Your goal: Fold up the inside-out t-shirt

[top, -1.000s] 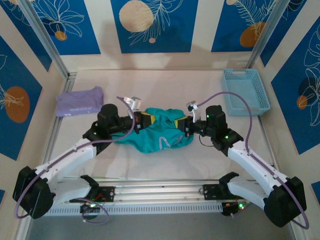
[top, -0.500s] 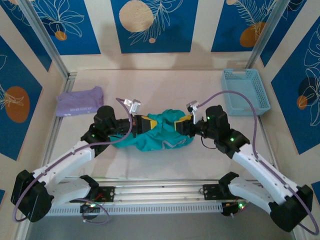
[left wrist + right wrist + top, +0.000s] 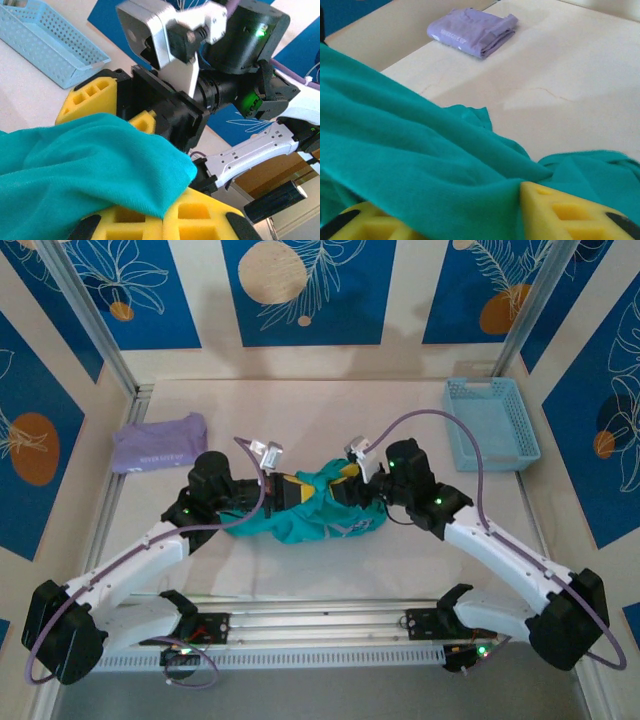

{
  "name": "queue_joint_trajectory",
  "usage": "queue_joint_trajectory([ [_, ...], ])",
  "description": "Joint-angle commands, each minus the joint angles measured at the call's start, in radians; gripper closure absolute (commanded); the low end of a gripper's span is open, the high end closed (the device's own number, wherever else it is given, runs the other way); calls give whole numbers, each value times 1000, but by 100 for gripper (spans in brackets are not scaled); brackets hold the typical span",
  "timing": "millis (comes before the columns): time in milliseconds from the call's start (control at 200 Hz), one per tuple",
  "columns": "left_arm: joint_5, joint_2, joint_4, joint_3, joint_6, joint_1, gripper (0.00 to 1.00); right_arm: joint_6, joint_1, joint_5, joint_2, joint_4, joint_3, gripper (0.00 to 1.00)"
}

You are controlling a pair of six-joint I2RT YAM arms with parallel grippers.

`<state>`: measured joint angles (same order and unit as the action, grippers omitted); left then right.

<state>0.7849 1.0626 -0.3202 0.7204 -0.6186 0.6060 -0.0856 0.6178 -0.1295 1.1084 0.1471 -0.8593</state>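
The teal t-shirt [image 3: 322, 515] lies bunched up in the middle of the table [image 3: 300, 420], and its top part is held up between the two arms. The left gripper [image 3: 297, 488] pinches the cloth from 9 o'clock and the right gripper [image 3: 347, 480] is closing on it from 3 o'clock, its yellow fingers [image 3: 200, 220] still open around a fold, and the two are very near each other. A folded purple shirt [image 3: 160, 443] lies at 10 o'clock from the t-shirt and a blue basket [image 3: 490, 423] sits at 2 o'clock, both well apart from it.
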Motion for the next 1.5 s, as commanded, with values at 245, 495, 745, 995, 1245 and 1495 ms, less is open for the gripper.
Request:
queue_joint_trajectory([
  [245, -234, -75, 251, 43, 100, -57, 88, -237, -85, -660, -47, -224, 43, 100],
  [495, -398, -113, 403, 77, 160, -52, 59, -371, -85, -677, -53, -346, 79, 100],
  [745, -629, -250, 630, 125, 273, 28, 42, -403, -90, -582, -27, -312, 60, 100],
  [995, -370, -191, 607, 175, 253, 173, 59, -424, -92, -544, 1, -305, 46, 100],
  [1245, -303, -79, 507, 195, 184, 188, 60, -423, -94, -537, -2, -293, 42, 100],
  [1495, -367, -19, 529, 221, 169, 135, 56, -415, -96, -535, -22, -279, 49, 100],
])
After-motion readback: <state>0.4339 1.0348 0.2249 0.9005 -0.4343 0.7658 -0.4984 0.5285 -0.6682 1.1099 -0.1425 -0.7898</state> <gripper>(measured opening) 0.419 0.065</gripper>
